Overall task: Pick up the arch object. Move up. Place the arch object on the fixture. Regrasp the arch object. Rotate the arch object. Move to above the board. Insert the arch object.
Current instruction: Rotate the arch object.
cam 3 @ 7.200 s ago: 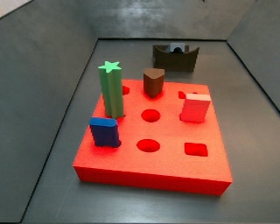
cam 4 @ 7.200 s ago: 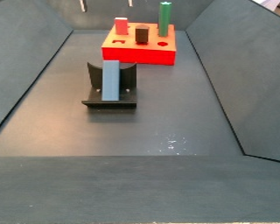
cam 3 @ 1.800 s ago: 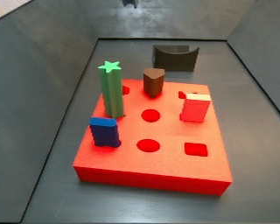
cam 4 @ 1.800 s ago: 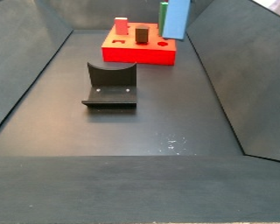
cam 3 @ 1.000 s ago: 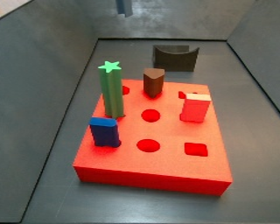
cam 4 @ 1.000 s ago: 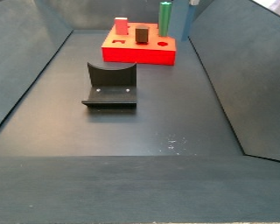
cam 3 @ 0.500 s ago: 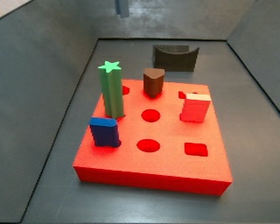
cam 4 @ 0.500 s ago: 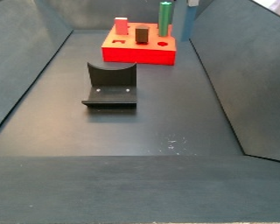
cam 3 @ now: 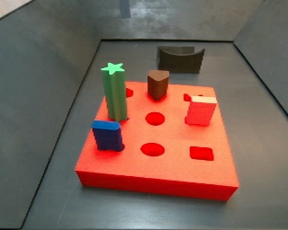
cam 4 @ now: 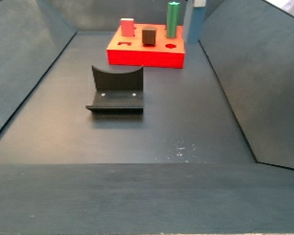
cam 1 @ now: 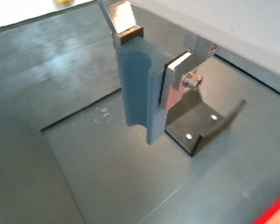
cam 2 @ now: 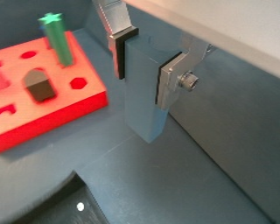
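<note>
The gripper (cam 1: 145,54) clamps the arch object (cam 1: 137,92) upright between its fingers (cam 1: 178,77), high above the floor, well apart from the fixture (cam 4: 115,88) below

My gripper (cam 1: 150,63) hangs high above the floor (cam 4: 137,138), its fingers (cam 1: 178,77) flat plates of brushed silver metal with dark matt pads, shut on the arch object (cam 1: 137,87), whose slate blue-grey faces look smooth and matt, like plastic. The fixture (cam 4: 115,89) is dark with a dull sheen, small bright screw heads in its base plate. The board (cam 3: 158,148) is plain red, smooth, barely glossy. The grey floor looks like faintly reflective sheet metal.
</note>
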### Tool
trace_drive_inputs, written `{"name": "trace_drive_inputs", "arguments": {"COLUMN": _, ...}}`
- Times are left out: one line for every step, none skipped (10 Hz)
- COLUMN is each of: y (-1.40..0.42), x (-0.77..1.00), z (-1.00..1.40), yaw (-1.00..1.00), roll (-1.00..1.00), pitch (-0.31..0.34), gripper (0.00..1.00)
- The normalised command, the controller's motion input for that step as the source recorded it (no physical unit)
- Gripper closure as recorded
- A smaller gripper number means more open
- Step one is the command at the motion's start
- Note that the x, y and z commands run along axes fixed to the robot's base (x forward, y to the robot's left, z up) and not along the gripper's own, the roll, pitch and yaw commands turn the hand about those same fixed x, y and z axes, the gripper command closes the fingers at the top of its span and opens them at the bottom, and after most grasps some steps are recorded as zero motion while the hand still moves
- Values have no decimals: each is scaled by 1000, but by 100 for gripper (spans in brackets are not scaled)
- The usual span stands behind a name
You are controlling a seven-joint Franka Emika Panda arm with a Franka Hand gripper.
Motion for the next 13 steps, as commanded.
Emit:
{"name": "trace_drive_inputs", "arguments": {"y": 18, "x": -24, "z": 16, "yaw": -1000, "roll": -35, "pitch": 24, "gripper": 100}}
{"name": "trace_drive_inputs", "arguments": {"y": 18, "x": -22, "z": 17, "yaw": -1000, "roll": -38, "pitch": 26, "gripper": 100}}
{"name": "trace_drive_inputs", "arguments": {"y": 18, "x": -22, "z": 17, "yaw": -1000, "roll": -40, "pitch": 27, "gripper": 100}}
{"name": "trace_drive_inputs", "arguments": {"y": 18, "x": -21, "z": 18, "yaw": -1000, "roll": -44, "pitch": 30, "gripper": 100}}
{"name": "trace_drive_inputs", "arguments": {"y": 18, "x": -21, "z": 18, "yaw": -1000, "roll": -50, "pitch": 34, "gripper": 100}}
{"name": "trace_drive_inputs", "arguments": {"y": 18, "x": -20, "z": 19, "yaw": -1000, "roll": -55, "pitch": 37, "gripper": 100}}
{"name": "trace_drive_inputs", "arguments": {"y": 18, "x": -20, "z": 19, "yaw": -1000, "roll": -61, "pitch": 42, "gripper": 100}}
{"name": "trace_drive_inputs", "arguments": {"y": 18, "x": -19, "z": 20, "yaw": -1000, "roll": -68, "pitch": 46, "gripper": 100}}
{"name": "trace_drive_inputs", "arguments": {"y": 18, "x": -18, "z": 21, "yaw": -1000, "roll": -82, "pitch": 55, "gripper": 100}}
{"name": "trace_drive_inputs", "arguments": {"y": 19, "x": -17, "z": 22, "yaw": -1000, "roll": -95, "pitch": 64, "gripper": 100}}
{"name": "trace_drive_inputs", "arguments": {"y": 19, "x": -15, "z": 23, "yaw": -1000, "roll": -123, "pitch": 82, "gripper": 100}}
{"name": "trace_drive_inputs", "arguments": {"y": 0, "x": 0, "z": 0, "yaw": -1000, "roll": -40, "pitch": 26, "gripper": 100}}
{"name": "trace_drive_inputs", "arguments": {"y": 0, "x": 2, "z": 1, "yaw": -1000, "roll": -43, "pitch": 28, "gripper": 100}}
